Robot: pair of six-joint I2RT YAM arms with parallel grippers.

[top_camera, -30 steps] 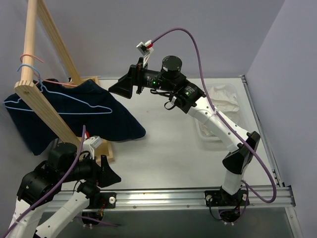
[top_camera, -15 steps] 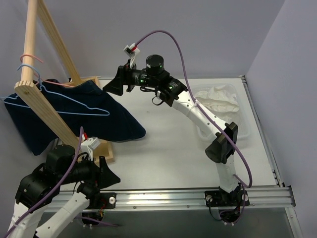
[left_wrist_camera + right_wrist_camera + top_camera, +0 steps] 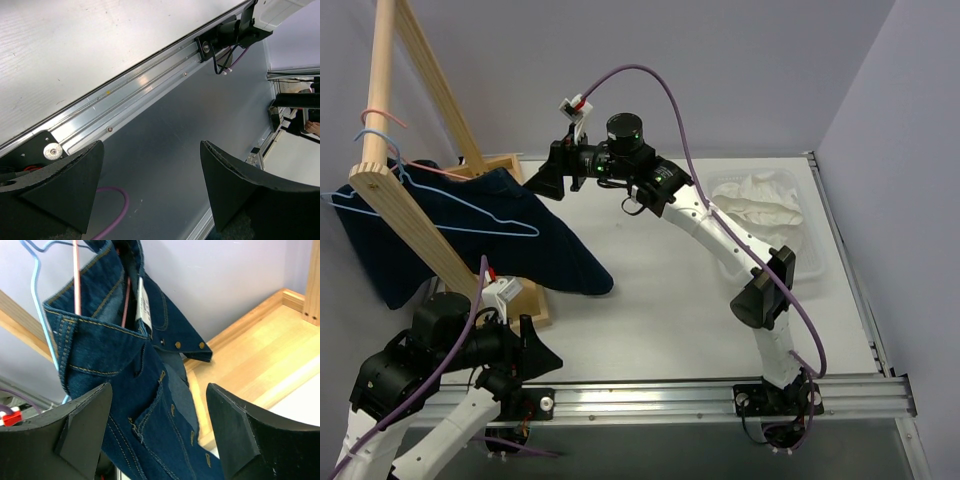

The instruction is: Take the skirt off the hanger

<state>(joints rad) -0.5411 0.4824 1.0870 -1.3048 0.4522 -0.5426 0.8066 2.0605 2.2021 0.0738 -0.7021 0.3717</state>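
Note:
A white cloth [image 3: 757, 196] lies as a crumpled heap in a shallow tray at the back right, apart from both grippers. The light-blue hanger [image 3: 470, 207] hangs bare on the wooden rack, in front of a dark denim garment; its wire also shows in the right wrist view [image 3: 36, 300]. My right gripper [image 3: 542, 180] is open and empty, close to the denim's upper right corner; the wrist view shows its jaws [image 3: 159, 390] wide apart, facing the denim. My left gripper [image 3: 535, 352] is open and empty near the table's front edge, its jaws [image 3: 150, 185] over the floor beyond the rail.
The dark navy denim garment [image 3: 480, 245] hangs on a thin pink wire hanger [image 3: 76, 275]. The slanted wooden rack [image 3: 415, 225] and its base board [image 3: 260, 345] fill the left. The tray [image 3: 812, 262] sits by the right edge. An aluminium rail [image 3: 125, 107] runs along the front.
My right arm has swung left, away from the tray, and its open gripper now sits by the denim's top corner. The left arm has barely moved.

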